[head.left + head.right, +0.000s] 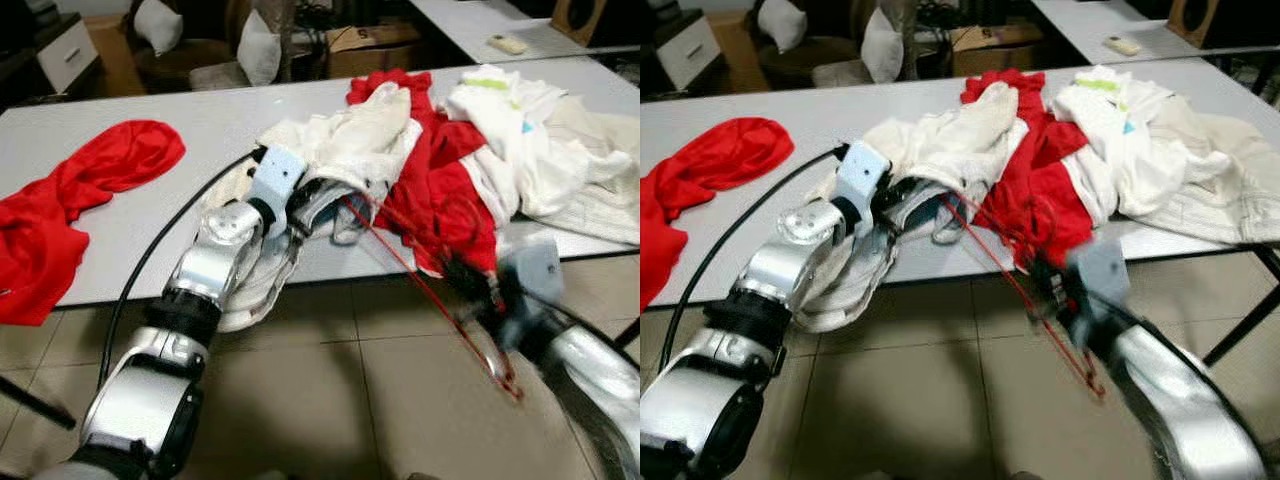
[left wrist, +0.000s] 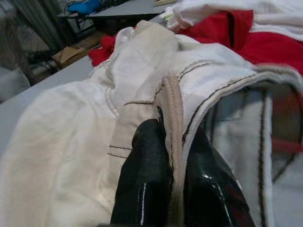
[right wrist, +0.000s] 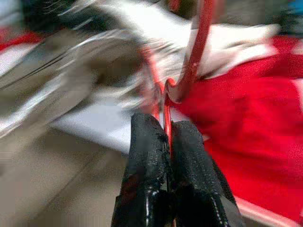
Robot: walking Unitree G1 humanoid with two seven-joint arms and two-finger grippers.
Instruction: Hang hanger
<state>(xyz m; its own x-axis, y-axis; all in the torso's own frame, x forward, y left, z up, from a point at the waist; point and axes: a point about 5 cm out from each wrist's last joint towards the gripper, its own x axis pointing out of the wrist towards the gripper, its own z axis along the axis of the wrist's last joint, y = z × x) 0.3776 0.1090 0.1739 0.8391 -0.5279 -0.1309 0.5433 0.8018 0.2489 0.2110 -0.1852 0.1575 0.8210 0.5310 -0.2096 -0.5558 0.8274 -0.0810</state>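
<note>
two fingers of right gripper (image 3: pixel 168 137) pinching red hanger (image 3: pixel 189 80)

We look down on a long white table (image 1: pixel 130 100) spanning the scene above a beige tiled floor (image 1: pixel 330 390). At eleven o'clock stands a white drawer unit (image 1: pixel 66 50); at twelve, cushions (image 1: pixel 258 45) and a cardboard box (image 1: pixel 372 45); at one, another table (image 1: pixel 480 25).

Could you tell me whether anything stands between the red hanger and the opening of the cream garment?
Nothing visible does. The left gripper pinches the cream garment hem, holding it open; the right gripper holds the red hanger, its tip at the opening.
</note>
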